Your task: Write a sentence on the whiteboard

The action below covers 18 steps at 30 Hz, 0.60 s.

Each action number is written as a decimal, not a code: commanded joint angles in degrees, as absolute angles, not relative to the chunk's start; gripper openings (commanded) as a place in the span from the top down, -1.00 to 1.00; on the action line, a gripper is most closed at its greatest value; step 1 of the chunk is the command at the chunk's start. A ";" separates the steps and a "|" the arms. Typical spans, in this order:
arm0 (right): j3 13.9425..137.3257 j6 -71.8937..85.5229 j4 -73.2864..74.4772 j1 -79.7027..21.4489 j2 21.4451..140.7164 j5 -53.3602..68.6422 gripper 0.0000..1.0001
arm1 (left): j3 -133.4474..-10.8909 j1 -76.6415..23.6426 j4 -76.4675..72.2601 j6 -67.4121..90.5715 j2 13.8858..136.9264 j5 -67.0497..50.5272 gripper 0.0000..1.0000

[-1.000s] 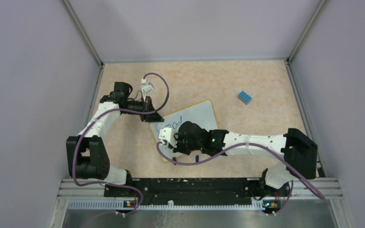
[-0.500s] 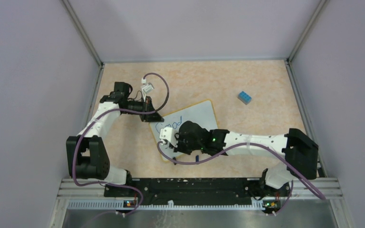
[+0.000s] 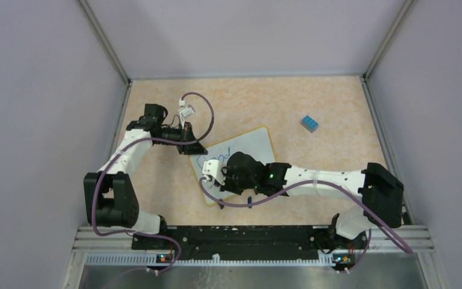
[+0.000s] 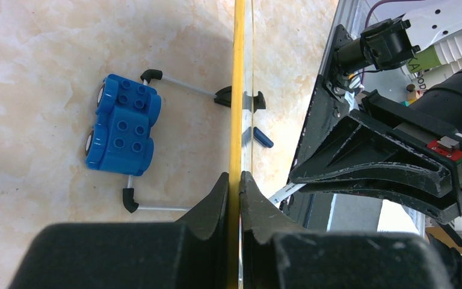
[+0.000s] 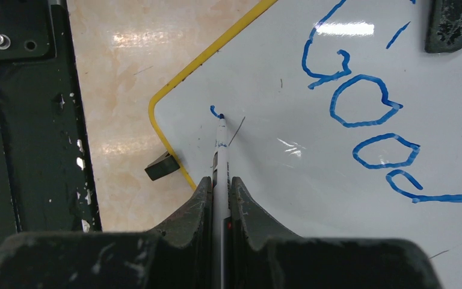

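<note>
My right fingers (image 5: 201,201) are clenched around a thin white marker (image 5: 221,147), which pokes out straight ahead between them. The marker's blue tip touches the whiteboard (image 5: 289,198) just inside one of its rounded corners, at the end of a short, hooked blue stroke (image 5: 215,111). Further in from that corner the sentence (image 5: 361,114) runs across the white face in blue handwriting. The word "Good" is readable, with glare on part of the first letter. A small black clip foot (image 5: 161,167) sticks out from under the whiteboard's yellow rim (image 5: 183,75), just beside the marker.

My left fingers (image 4: 218,195) are pinched shut on the whiteboard's yellow rim, one finger on each face. That camera sees the board edge-on, as a thin yellow line. From above, this grip sits at the whiteboard's far left corner, and the marker hand reaches over its near left part.

The whiteboard rests at a slant on the tan marbled surface (image 3: 313,96), between the two arms. A small blue studded block (image 3: 310,124) sits on the surface off the whiteboard's far right corner, well apart from it.
</note>
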State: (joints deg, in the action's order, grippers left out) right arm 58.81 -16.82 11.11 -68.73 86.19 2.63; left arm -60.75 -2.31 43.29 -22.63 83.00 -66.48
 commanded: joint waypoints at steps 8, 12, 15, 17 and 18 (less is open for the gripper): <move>62.83 -16.24 9.75 -68.35 86.48 0.93 1.00 | -61.23 -2.11 42.56 -23.73 83.14 -62.81 1.00; 63.15 -16.34 9.97 -69.22 87.45 1.36 1.00 | -61.24 -2.11 42.53 -23.73 83.22 -62.82 1.00; 63.12 -16.48 10.07 -69.60 87.94 1.58 1.00 | -61.17 -2.15 42.54 -23.80 83.08 -62.76 1.00; 63.11 -16.51 10.29 -69.69 88.14 1.81 1.00 | -61.09 -2.11 42.54 -23.82 82.97 -62.68 1.00; 62.96 -16.52 10.28 -69.74 88.09 1.89 1.00 | -61.09 -2.11 42.54 -23.82 82.97 -62.71 1.00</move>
State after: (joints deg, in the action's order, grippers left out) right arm 60.16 -16.69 11.11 -69.28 87.20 2.37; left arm -60.75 -2.31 43.31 -22.68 83.00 -66.46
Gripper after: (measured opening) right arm 0.100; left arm 0.114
